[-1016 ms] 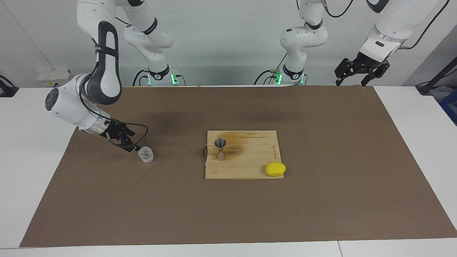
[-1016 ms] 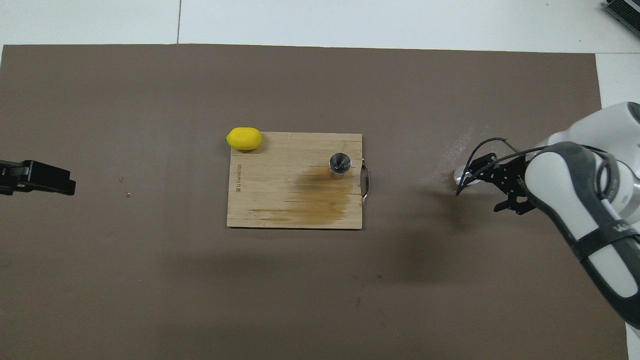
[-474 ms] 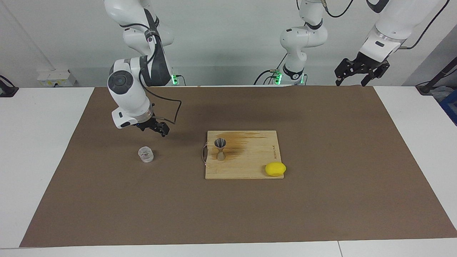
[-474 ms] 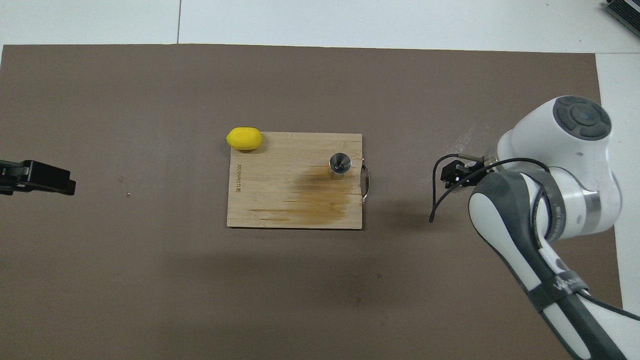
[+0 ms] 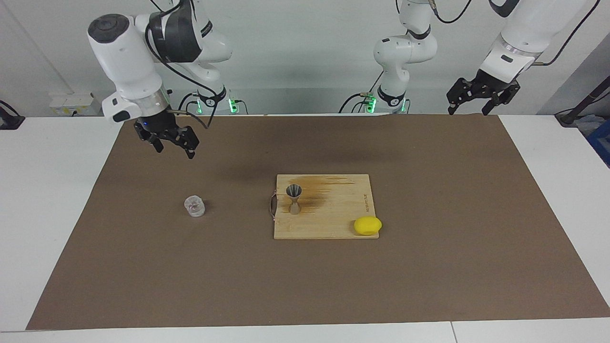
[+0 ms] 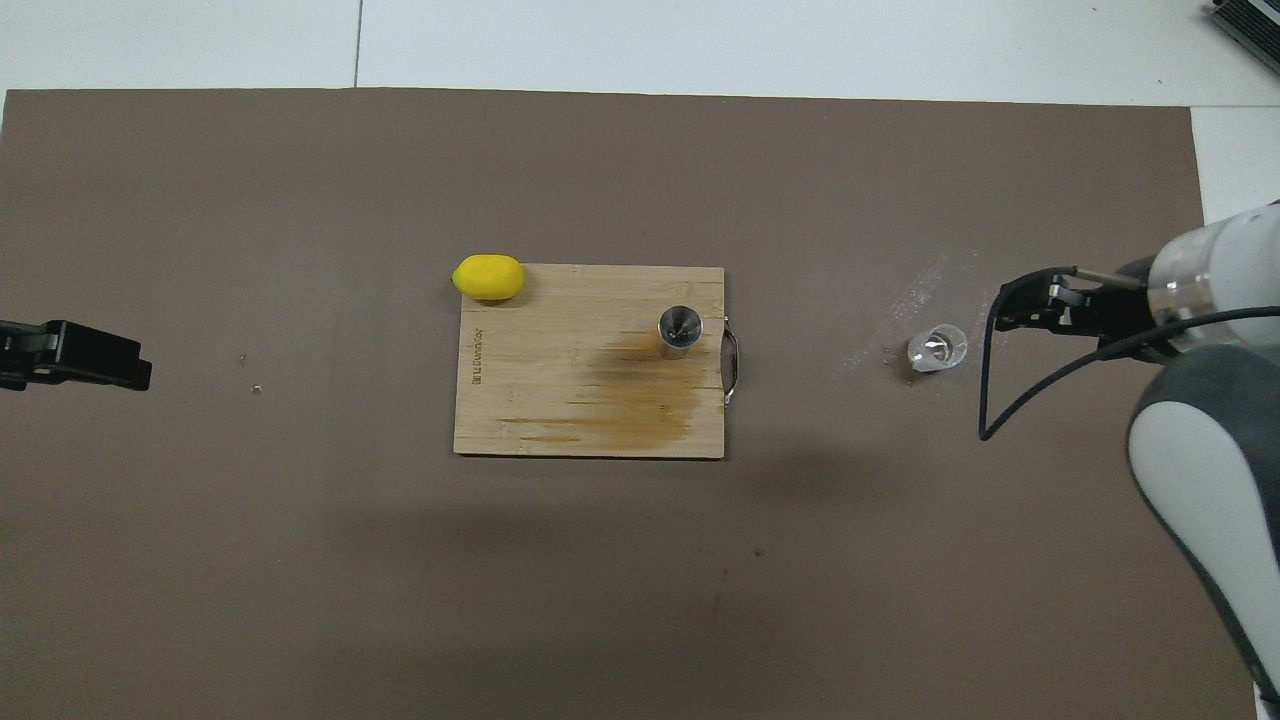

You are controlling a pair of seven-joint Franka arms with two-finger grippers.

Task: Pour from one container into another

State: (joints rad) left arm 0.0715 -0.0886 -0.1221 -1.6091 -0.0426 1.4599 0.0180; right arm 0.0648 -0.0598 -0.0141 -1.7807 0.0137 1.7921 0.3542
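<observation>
So the small squat clear ribbed cup [image 5: 194,206] is standing upright on the brown mat [image 5: 429,267], well apart from the wooden cutting board [image 5: 333,224] toward the right arm's end of the table, and nothing is touching it. A second ago the right gripper [image 5: 174,148] was down right against that cup; since then it has pulled almost straight up and now hangs empty over the mat, fingers spread apart. The grey metal hourglass jigger [image 5: 294,199] hasn't budged – upright on the board near the handle end, next to a brownish stain on the wood. My read: the cup got set back down and let go, so the pour is probably done and this is the retreat, though I can't tell from here what's actually in the jigger. The yellow lemon [image 5: 367,225] sits at the board's corner farthest from the robots, toward the left arm's end. The left gripper [image 5: 479,102] waits over the mat's edge by its base – fingers apart too, holding nothing.
</observation>
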